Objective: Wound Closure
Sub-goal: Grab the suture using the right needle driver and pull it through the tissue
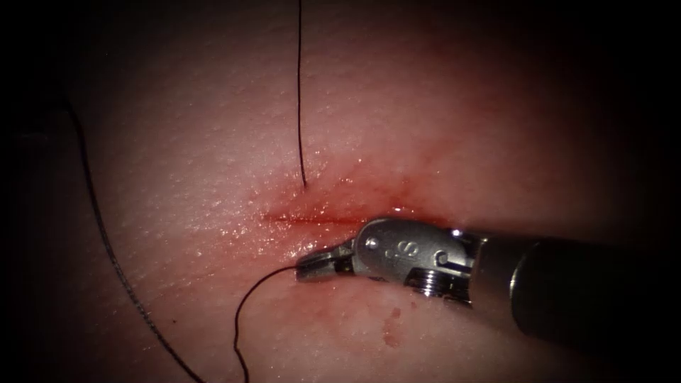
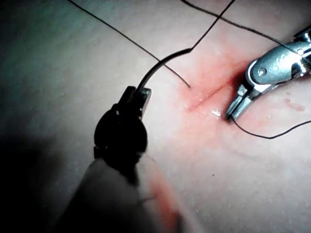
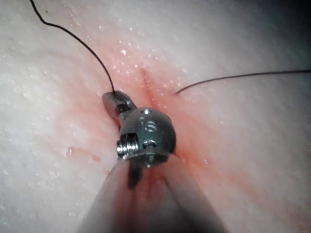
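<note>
In the left wrist view my left tool (image 2: 140,95) is shut on the curved needle (image 2: 164,61), holding it near one end. The needle arcs free above the tissue (image 1: 177,142), and thread (image 2: 214,22) runs off its other end. My right tool (image 1: 312,265) lies just on the near side of the cut (image 1: 312,218), its jaws shut on a thread end (image 1: 273,275) that loops down and away. Another strand (image 1: 299,92) comes down from above and enters the tissue just beyond the cut. The right wrist view shows the right tool's jaws (image 3: 115,102) holding the thread (image 3: 92,53).
Red fluid (image 1: 355,195) wets the tissue around the cut, with a small spot (image 1: 391,332) nearer the front. A thicker dark strand (image 1: 106,248) curves across the tissue at the far left. The right tool's shaft (image 1: 567,291) covers the tissue on the right.
</note>
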`<state>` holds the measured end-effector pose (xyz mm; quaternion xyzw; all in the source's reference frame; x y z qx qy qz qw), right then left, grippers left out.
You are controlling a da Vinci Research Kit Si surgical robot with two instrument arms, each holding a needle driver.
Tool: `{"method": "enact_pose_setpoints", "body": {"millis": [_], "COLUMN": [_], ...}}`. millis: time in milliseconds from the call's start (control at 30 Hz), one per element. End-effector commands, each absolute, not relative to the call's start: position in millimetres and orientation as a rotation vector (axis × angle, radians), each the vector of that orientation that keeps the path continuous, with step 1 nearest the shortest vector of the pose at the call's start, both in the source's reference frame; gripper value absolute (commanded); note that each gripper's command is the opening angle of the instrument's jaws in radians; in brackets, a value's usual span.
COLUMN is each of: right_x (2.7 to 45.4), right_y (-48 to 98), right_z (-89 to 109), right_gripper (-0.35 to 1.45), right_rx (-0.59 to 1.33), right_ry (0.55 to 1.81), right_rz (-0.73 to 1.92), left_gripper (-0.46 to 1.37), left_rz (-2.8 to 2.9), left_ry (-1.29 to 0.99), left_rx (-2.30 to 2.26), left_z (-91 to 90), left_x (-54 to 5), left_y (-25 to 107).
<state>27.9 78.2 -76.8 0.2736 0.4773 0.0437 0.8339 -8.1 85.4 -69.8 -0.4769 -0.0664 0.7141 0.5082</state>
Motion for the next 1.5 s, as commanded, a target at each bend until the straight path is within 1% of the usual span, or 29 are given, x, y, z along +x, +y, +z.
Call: {"method": "enact_pose_setpoints", "body": {"millis": [33,233,333,433,533,600,667,767,867,933,1167,1233,1367,1500], "right_x": [28.0,27.6,27.4,27.2,27.1,27.1,27.2,27.1,27.2,27.3,27.5,27.3,27.6,27.9], "right_y": [78.2,78.2,78.1,78.0,77.9,77.9,78.2,78.3,78.2,78.3,78.6,78.6,78.7,78.6], "right_z": [-76.7,-76.9,-76.9,-76.8,-76.7,-76.8,-77.2,-77.4,-77.3,-77.3,-77.8,-77.9,-77.8,-77.6], "right_gripper": [-0.35,-0.35,-0.35,-0.35,-0.35,-0.35,-0.35,-0.35,-0.35,-0.35,-0.35,-0.35,-0.35,-0.35], "right_rx": [0.574,0.548,0.598,0.754,0.927,0.991,1.180,1.294,1.453,1.523,1.635,1.647,1.688,1.695], "right_ry": [1.025,1.063,1.073,1.083,1.010,0.985,0.901,0.881,0.818,0.805,0.819,0.796,0.698,0.645], "right_rz": [0.097,0.117,0.163,0.292,0.405,0.449,0.609,0.582,0.561,0.531,0.493,0.505,0.540,0.526], "left_gripper": [-0.35,-0.35,-0.35,-0.35,-0.35,-0.35,-0.35,-0.35,-0.35,-0.35,-0.35,-0.35,-0.35,-0.35], "left_rz": [1.725,1.736,1.735,1.730,1.728,1.729,1.733,1.740,1.734,1.743,1.755,1.751,1.747,1.751], "left_ry": [-0.174,-0.164,-0.164,-0.162,-0.164,-0.161,-0.153,-0.148,-0.148,-0.139,-0.125,-0.121,-0.112,-0.102], "left_rx": [-1.162,-1.190,-1.207,-1.247,-1.282,-1.290,-1.303,-1.313,-1.324,-1.326,-1.330,-1.332,-1.331,-1.330], "left_z": [-69.8,-69.7,-69.7,-69.6,-69.5,-69.5,-69.5,-69.4,-69.2,-69.1,-68.5,-68.4,-68.4,-68.3], "left_x": [-8.1,-8.1,-8.2,-8.4,-8.8,-8.9,-9.1,-9.4,-9.7,-10.0,-11.4,-11.7,-12.2,-12.5], "left_y": [85.4,85.5,85.6,85.8,86.0,86.1,86.3,86.6,87.1,87.5,90.3,90.6,90.4,90.2]}}
